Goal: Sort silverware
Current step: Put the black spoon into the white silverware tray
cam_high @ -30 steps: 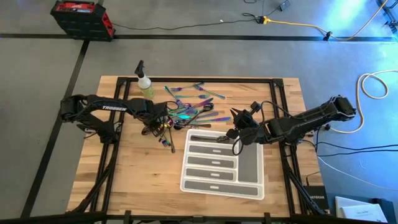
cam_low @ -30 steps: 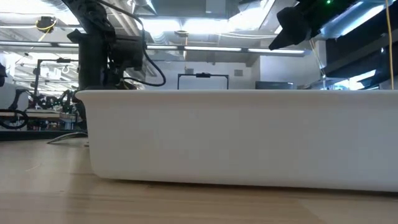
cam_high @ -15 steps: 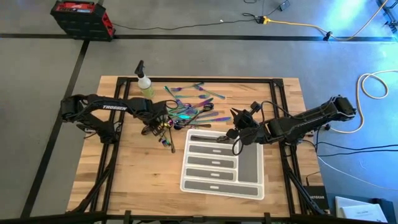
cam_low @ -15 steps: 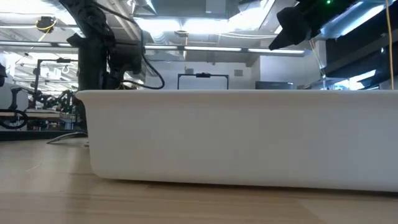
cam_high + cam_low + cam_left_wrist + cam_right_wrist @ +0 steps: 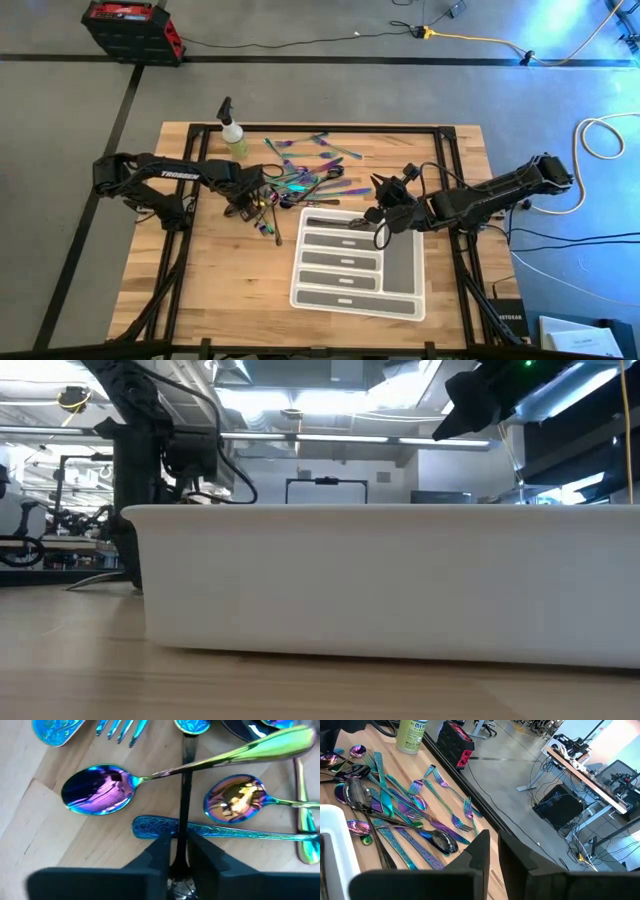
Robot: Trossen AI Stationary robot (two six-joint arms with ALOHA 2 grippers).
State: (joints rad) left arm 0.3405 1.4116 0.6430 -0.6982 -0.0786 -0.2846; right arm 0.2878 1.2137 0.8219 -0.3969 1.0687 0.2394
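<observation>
The silverware (image 5: 300, 172) lies in a loose rainbow-coloured pile on the wooden table, beyond the white compartment tray (image 5: 355, 262). My left gripper (image 5: 246, 208) points down at the pile's near left end, shut on a slim dark piece (image 5: 184, 795). Around it lie a purple-blue spoon (image 5: 99, 789), a gold spoon (image 5: 235, 802) and a blue patterned handle (image 5: 235, 832). My right gripper (image 5: 378, 215) hangs shut and holding nothing over the tray's far right corner; the right wrist view shows the pile (image 5: 395, 815) beyond it. My left gripper pinches the dark piece's handle (image 5: 182, 831) between its two fingers (image 5: 157, 857), coming from above and pointing down, with one finger on each side of the handle. The handle lies in the pile, crossing over the blue patterned handle and under the purple-blue spoon's handle.
A yellow-green spray bottle (image 5: 233, 135) stands at the table's far left, close to the pile. In the low view the tray's white wall (image 5: 380, 580) fills the foreground. Bare wood lies left of the tray and along the near edge.
My left gripper has eased a little down onto the pile and toward the table's left edge. My right arm has kept still.
</observation>
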